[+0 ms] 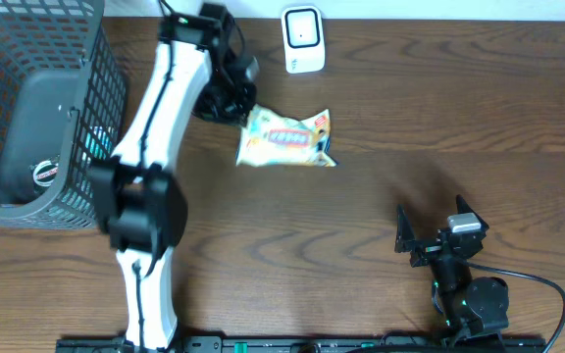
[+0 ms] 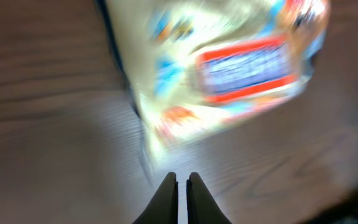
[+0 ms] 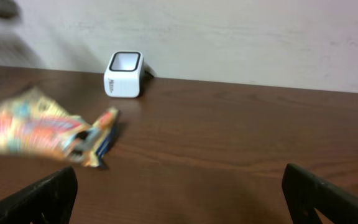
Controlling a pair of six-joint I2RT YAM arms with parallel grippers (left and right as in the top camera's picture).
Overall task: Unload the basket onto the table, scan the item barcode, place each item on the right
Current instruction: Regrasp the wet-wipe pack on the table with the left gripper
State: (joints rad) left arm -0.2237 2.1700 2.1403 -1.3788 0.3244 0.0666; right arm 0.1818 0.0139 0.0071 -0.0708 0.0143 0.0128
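The item is a yellow snack packet with a red and blue label, its left end in the air above the wooden table. In the left wrist view the packet is blurred and lies just beyond my left gripper, which is shut with nothing between its fingers. Seen from overhead, the left gripper sits at the packet's upper left corner. The white barcode scanner stands at the table's back edge, behind the packet. My right gripper rests open at the front right, far from the packet, and faces the scanner.
A dark wire basket stands at the far left with a dark item inside. A pale wall runs behind the scanner. The left arm stretches from the front edge towards the back.
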